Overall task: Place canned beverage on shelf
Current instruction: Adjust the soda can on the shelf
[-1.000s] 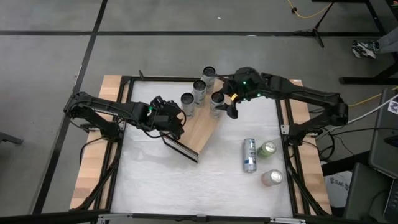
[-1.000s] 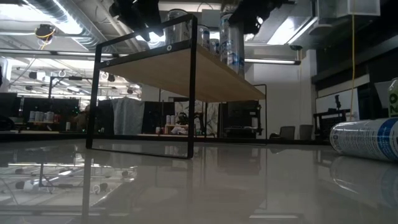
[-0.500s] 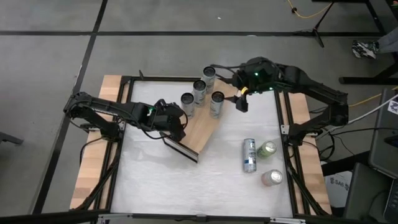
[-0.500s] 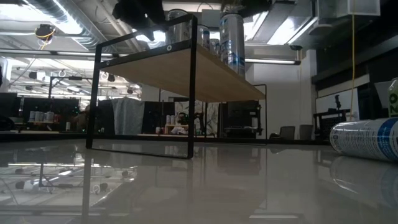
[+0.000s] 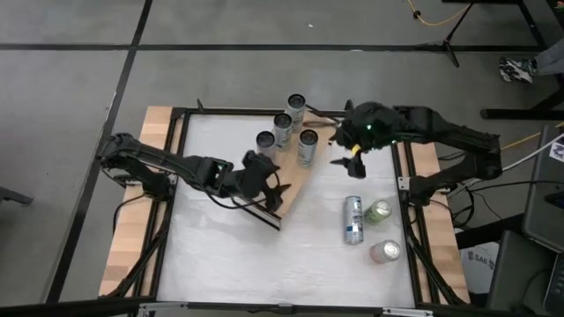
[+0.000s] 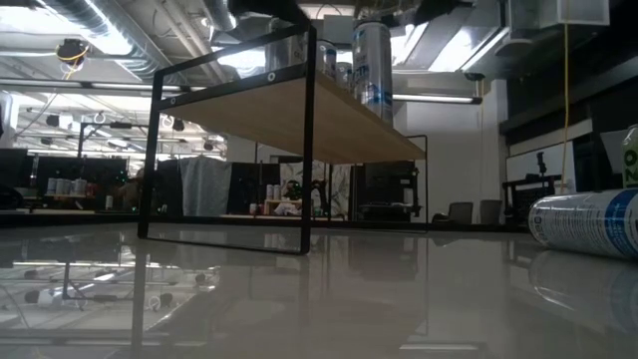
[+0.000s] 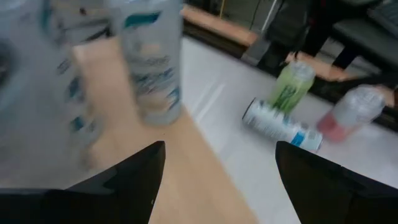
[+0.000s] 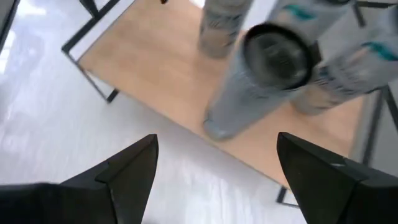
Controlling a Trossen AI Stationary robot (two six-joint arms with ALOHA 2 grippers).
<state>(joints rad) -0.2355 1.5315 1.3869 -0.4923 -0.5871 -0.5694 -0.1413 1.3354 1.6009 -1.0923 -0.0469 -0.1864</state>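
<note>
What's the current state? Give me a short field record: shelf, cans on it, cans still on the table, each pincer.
shelf: light-wood board with black frame ends, standing angled on the white table
cans on shelf: four upright, clustered at its far end
cans on table: three to the right; blue-and-white can lying on its side, green can and pink can beside it
left pincer: open, empty, over the shelf's near part
right pincer: open, empty, just right of the shelf cans

grey concrete floor (image 5: 79, 79) around the table; beyond it, ceiling ducts (image 6: 90, 20), strip lights, dark desks.
</note>
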